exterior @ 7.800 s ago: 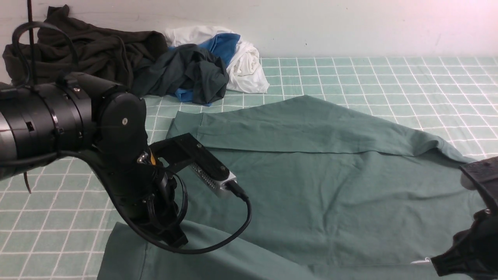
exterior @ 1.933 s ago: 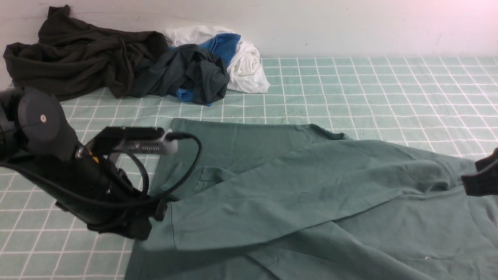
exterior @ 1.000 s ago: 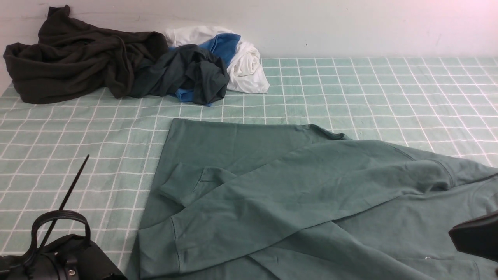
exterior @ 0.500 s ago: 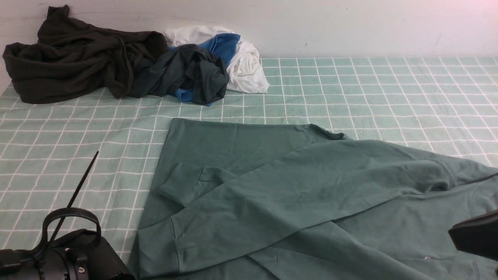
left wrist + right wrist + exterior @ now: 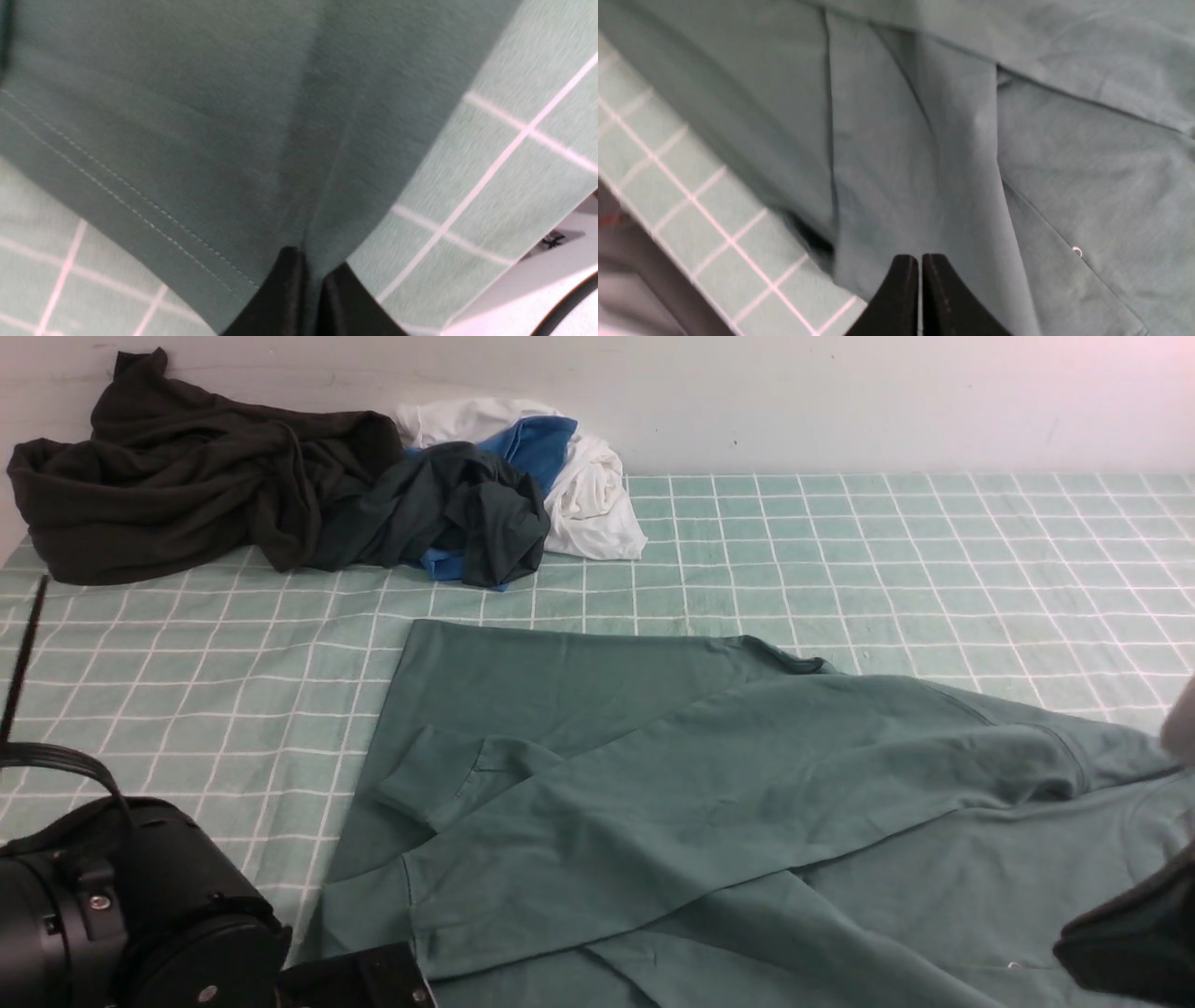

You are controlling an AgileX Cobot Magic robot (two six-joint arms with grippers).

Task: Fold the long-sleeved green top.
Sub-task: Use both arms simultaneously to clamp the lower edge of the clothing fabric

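Sage-green long-sleeved knit top [image 5: 653, 784] lying on a pale green checked cloth [image 5: 934, 551], from the centre to the near right, sleeves folded across its body.
At its near left hem, the left gripper [image 5: 312, 280] has its black fingers almost together, seemingly pinching a fold of the top, though that view is blurred. The right gripper [image 5: 920, 275], fingers pressed together, sits over the top's near right part.
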